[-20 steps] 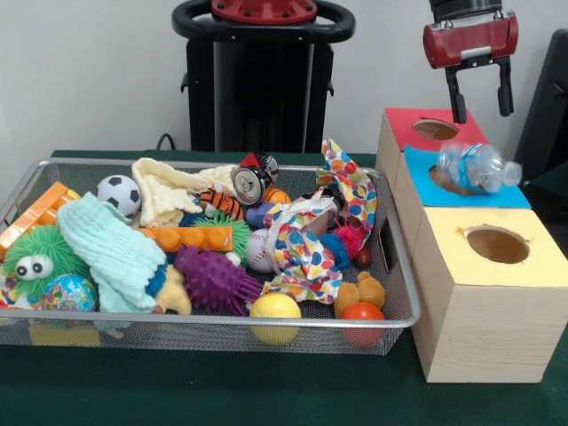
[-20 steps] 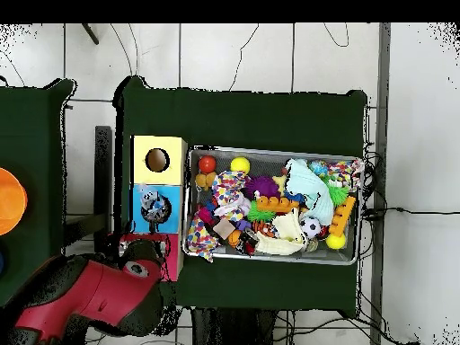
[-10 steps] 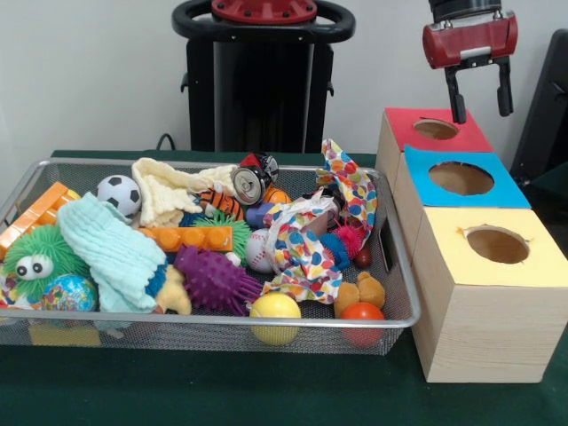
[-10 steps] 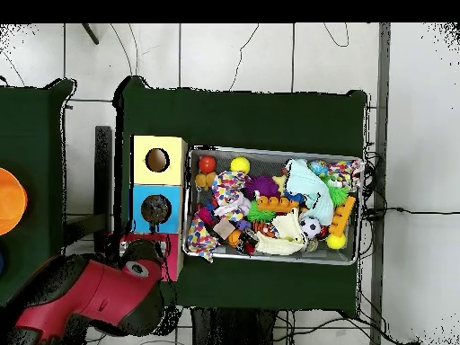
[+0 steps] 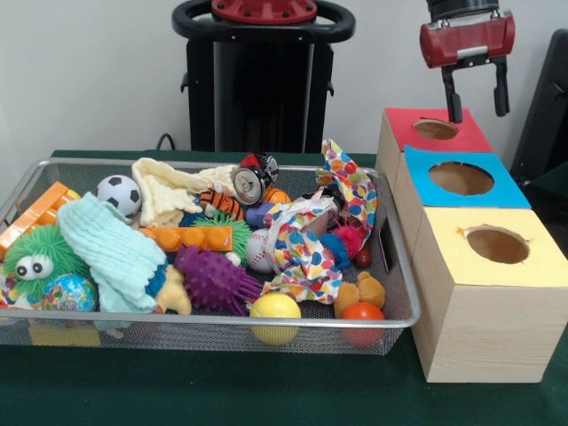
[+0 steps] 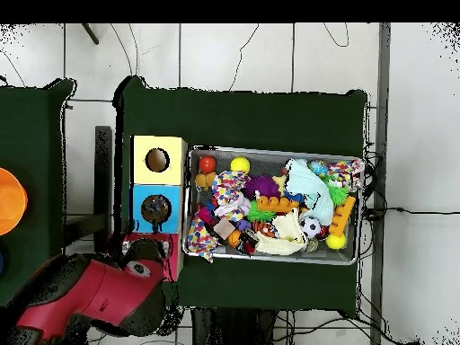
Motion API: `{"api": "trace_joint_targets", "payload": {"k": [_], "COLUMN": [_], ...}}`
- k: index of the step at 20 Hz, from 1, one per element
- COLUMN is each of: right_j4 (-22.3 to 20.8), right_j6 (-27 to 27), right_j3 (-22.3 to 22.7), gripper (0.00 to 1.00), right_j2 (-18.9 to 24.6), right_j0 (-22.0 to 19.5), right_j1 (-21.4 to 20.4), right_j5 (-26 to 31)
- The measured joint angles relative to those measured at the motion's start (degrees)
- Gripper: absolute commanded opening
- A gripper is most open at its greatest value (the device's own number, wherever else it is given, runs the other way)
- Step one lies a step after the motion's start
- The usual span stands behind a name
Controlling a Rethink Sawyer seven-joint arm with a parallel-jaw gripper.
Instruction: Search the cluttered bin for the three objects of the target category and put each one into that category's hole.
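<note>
My gripper (image 5: pixel 476 98) hangs open and empty above the red-topped box (image 5: pixel 434 131), its two black fingers (image 5: pixel 451 96) spread apart. The blue-topped box (image 5: pixel 461 177) shows an empty round hole, and the yellow-topped box (image 5: pixel 497 244) stands nearest. A wire mesh bin (image 5: pixel 395 257) to the left holds mixed clutter, including a crushed can (image 5: pixel 251 182). In the overhead view the red arm (image 6: pixel 94 296) covers the red box (image 6: pixel 169 252), beside the blue box (image 6: pixel 155 208), the yellow box (image 6: pixel 158 160) and the bin (image 6: pixel 274 259).
The bin holds a soccer ball (image 5: pixel 118 193), green fuzzy toy (image 5: pixel 40 257), purple spiky toy (image 5: pixel 211 278), orange brick (image 5: pixel 191 238), towels (image 5: pixel 111 253), dotted cloth (image 5: pixel 306 240), yellow ball (image 5: pixel 274 316) and red ball (image 5: pixel 361 319). An orange object (image 6: pixel 9 200) sits at the overhead view's left edge.
A plastic bottle was falling onto the blue box's hole one second ago; it is gone from the front view now. The gripper has shifted slightly left.
</note>
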Motion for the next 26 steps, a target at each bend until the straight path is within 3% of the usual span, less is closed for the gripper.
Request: {"api": "trace_joint_targets", "payload": {"k": [15, 22, 26], "right_j4": [-7.0, -7.2, -7.2], "right_j6": [0.0, 0.0, 0.0], "right_j3": [-0.3, -0.3, -0.2], "gripper": [1.00, 1.00, 1.00], "right_j2": [-12.0, -13.6, -13.6], "right_j0": [-2.2, -6.7, -11.3], "right_j1": [6.2, 5.4, 4.4], "right_j5": [0.0, 0.0, 0.0]}}
